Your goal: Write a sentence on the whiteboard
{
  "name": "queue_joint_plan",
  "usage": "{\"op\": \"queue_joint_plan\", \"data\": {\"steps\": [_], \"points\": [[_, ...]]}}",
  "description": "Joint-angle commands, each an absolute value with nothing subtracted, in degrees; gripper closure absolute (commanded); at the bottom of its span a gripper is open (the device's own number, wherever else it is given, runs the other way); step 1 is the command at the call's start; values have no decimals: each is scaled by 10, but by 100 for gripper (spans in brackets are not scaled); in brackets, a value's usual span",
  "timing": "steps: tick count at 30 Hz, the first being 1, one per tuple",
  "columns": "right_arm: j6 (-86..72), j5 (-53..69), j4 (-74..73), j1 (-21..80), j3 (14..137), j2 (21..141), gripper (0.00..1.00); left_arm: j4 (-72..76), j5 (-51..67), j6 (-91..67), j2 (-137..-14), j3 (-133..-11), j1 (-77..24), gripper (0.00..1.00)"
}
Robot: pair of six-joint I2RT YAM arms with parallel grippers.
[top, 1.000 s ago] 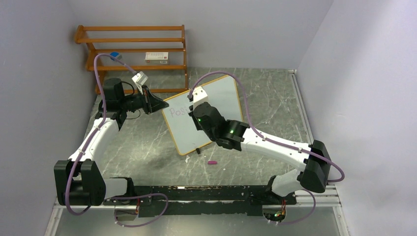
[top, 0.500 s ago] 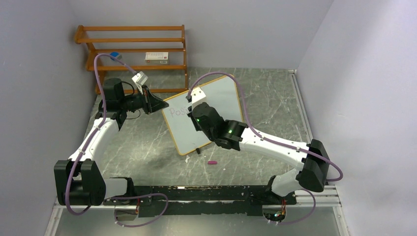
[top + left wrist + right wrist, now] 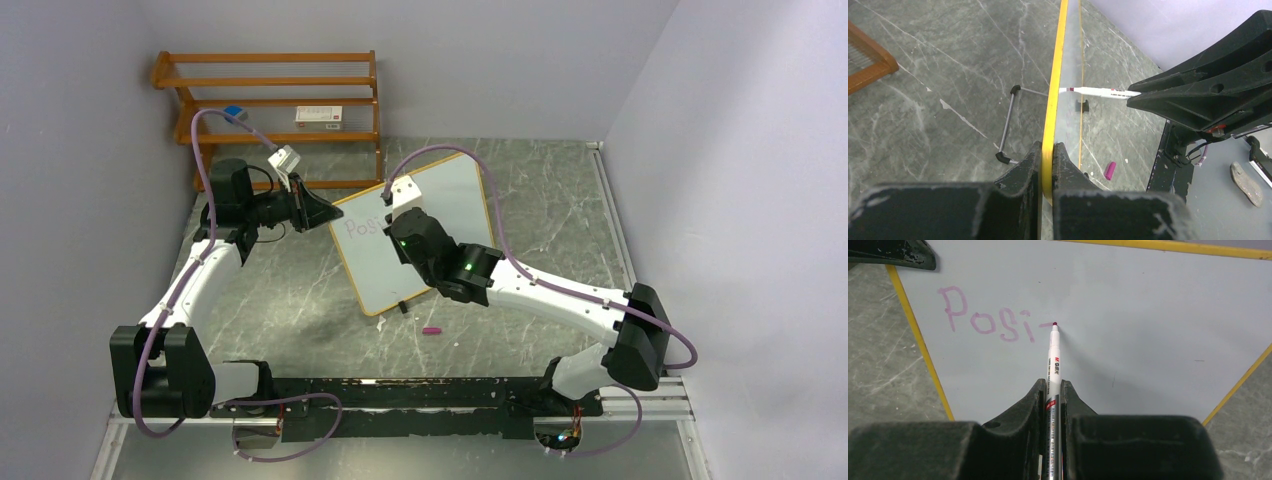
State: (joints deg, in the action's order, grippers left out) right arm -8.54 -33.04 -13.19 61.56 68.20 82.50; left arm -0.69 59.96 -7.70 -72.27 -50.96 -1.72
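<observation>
The whiteboard (image 3: 455,195) stands tilted on the floor, its yellow frame edge (image 3: 1055,90) seen end-on in the left wrist view. My left gripper (image 3: 1047,155) is shut on that frame at the board's upper left corner (image 3: 335,215). My right gripper (image 3: 1053,390) is shut on a white marker (image 3: 1054,357). Its purple tip touches the board surface (image 3: 1148,315) at the end of a short dash. The sentence (image 3: 988,322) reads "Posi" in purple, followed by that dash. The right arm hides the middle of the board in the top view.
A purple marker cap (image 3: 432,329) lies on the grey marble floor in front of the board. A wooden shelf rack (image 3: 270,100) stands at the back left with a white box (image 3: 320,115) on it. The board's wire stand (image 3: 1008,125) sticks out behind it.
The right arm has edged slightly to the right along the board, and a bit more writing shows beside it. The left arm has not moved.
</observation>
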Motion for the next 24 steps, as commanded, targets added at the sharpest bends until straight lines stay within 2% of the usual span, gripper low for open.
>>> {"op": "queue_joint_plan", "data": {"steps": [1,24], "points": [[-85,-347,-128,608,691,827,100,-26,581,-30,-729,-515,-22,95],[-75,-319,-105,612,693,809,100,-27,580,-29,-730,-516,-23,95]]}}
